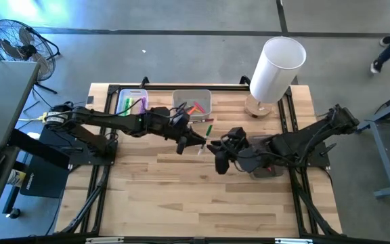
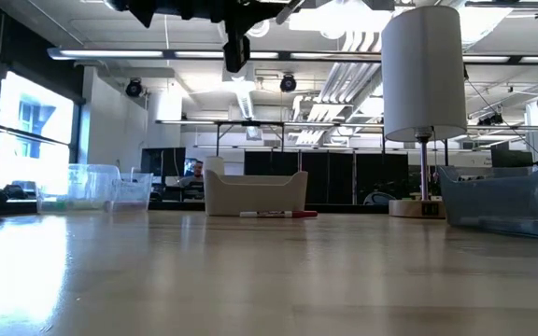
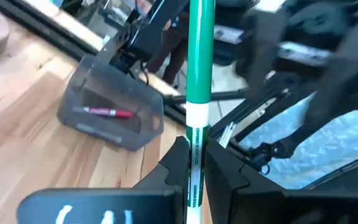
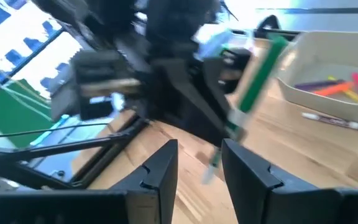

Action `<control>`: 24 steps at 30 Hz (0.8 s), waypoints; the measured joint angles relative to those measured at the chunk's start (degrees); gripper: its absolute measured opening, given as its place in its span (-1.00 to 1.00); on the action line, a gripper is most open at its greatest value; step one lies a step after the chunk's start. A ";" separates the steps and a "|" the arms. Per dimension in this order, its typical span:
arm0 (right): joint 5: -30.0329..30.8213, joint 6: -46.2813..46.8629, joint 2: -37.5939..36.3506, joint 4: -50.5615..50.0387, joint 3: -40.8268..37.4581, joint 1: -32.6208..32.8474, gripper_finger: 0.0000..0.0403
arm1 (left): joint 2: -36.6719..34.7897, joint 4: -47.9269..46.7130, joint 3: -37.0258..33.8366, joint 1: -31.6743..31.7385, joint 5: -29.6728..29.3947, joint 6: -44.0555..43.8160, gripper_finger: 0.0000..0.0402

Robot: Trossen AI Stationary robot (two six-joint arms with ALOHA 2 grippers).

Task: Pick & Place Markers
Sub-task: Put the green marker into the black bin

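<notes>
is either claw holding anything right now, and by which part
The left claw holds a green-capped marker by its white barrel, below the cap. The right claw stands open just short of that marker, holding nothing.

Both arms are black, built of jointed tubular links with bulkier housings at the joints; the left arm (image 1: 107,120) carries yellow cable near its base; each gripper's fingers (image 4: 160,168) are flat, dark, angular, tapering wedges with matte surfaces.
</notes>
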 joint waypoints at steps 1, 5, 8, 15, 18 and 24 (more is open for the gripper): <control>0.20 1.12 -0.06 -1.44 0.00 0.13 -0.43 | -0.04 0.72 0.00 0.03 0.18 -0.02 -0.89; 0.68 1.46 0.03 -2.87 0.00 -0.30 -0.43 | -1.31 2.86 0.11 -0.15 0.38 -0.02 -0.89; 2.19 -0.64 0.03 -1.51 0.00 -0.98 -0.43 | -1.17 2.37 0.02 -0.16 0.39 -0.02 -0.89; 0.08 -5.38 0.03 1.92 0.02 -4.09 -0.43 | -1.18 2.30 -0.02 -0.16 0.45 -0.26 -0.89; -0.86 -5.61 0.03 1.98 0.02 -5.84 -0.43 | -1.18 2.45 -0.02 -0.10 0.47 -0.24 -0.89; -3.10 -6.41 0.03 2.09 0.02 -8.60 -0.43 | -1.16 2.43 -0.02 -0.12 0.54 -0.24 -0.89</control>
